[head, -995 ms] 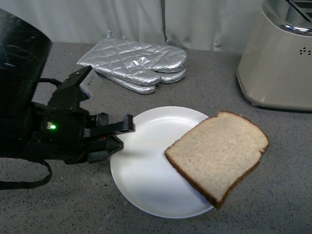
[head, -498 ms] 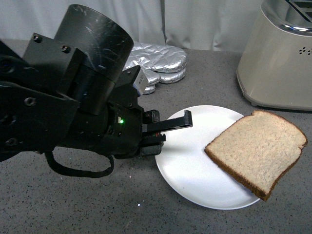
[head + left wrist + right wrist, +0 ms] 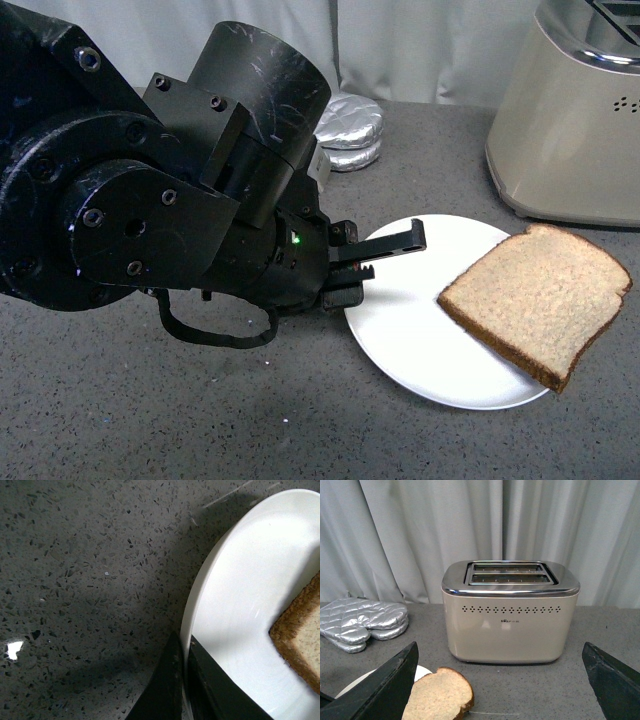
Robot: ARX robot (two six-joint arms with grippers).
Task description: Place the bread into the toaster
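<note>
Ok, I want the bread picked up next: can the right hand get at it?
Probably yes: the right hand is open and the bread lies uncovered on the plate just ahead of it.

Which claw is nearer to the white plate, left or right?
Left. The left claw is shut on the rim of the white plate; the right claw hangs open, apart from it, facing the toaster.

Front view: the counter (image 3: pixel 150 420) is seen obliquely from above. Left wrist view: taken close, apparently almost straight down onto the plate (image 3: pixel 240 580). Right wrist view: set low, facing the toaster (image 3: pixel 510 625) from farther back. Plate and bread (image 3: pixel 540 300) are shared by all.
</note>
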